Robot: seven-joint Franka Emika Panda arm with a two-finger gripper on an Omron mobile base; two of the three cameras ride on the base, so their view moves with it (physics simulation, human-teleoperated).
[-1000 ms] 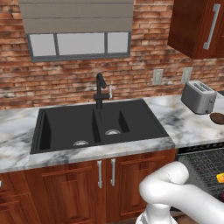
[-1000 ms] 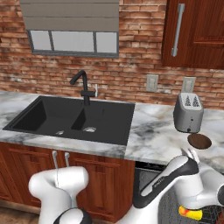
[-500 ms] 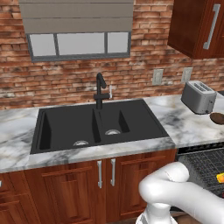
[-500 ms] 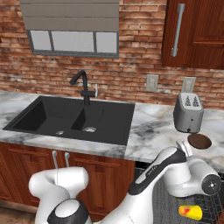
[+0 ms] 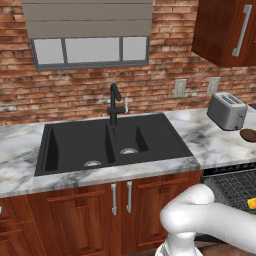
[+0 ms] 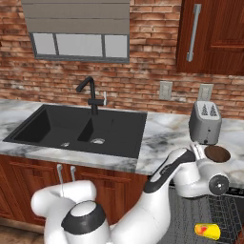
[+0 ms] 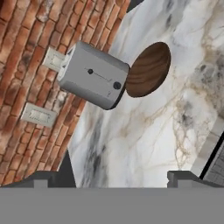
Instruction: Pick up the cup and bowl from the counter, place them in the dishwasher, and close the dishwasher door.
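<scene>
Looking forward and down from behind, left and right — sharing the sink (image 5: 110,142) and toaster (image 6: 205,122); hand view hovering nearer, facing the toaster.

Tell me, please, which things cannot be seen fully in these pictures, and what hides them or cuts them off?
- Bowl: left base view, cut off by the right edge.
- Cup: left base view, cut off by the right edge.
- Dishwasher rack: right base view, partly hidden by the white arm.
- Gripper: hand view, just the fingertips rise above the bottom band.

bowl (image 7: 148,70): wood-grain, matt | counter (image 7: 144,131): veined marble | toaster (image 7: 94,75): brushed metal
</scene>
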